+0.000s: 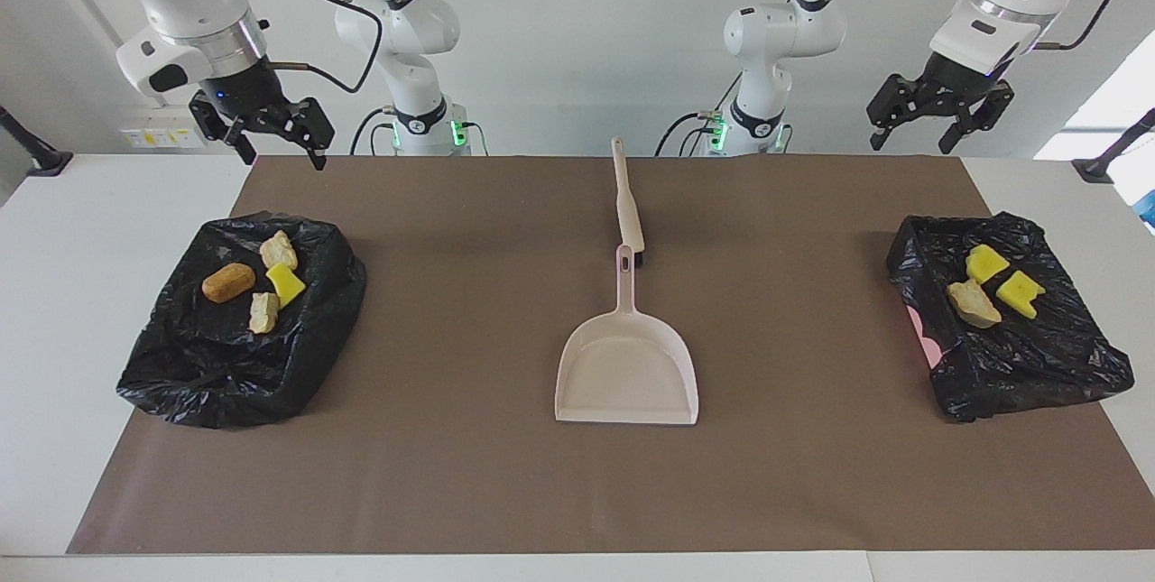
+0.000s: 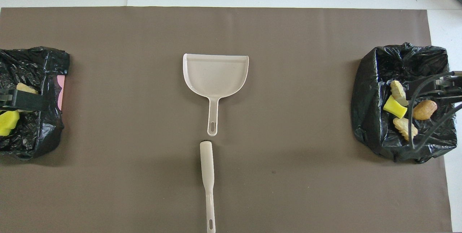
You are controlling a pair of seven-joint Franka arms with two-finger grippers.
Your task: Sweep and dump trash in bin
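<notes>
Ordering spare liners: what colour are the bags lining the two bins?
Black bags, glossy and crinkled, clearest in the facing view.

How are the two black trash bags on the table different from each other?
The bag at the right arm's end holds four pieces of trash: a brown roll, two pale chunks and one yellow sponge. The bag at the left arm's end holds three: two yellow sponges and one pale chunk. A bit of pink shows at the edge of the left arm's bag; none shows at the other. Both are crinkly black plastic lying on the brown mat.
</notes>
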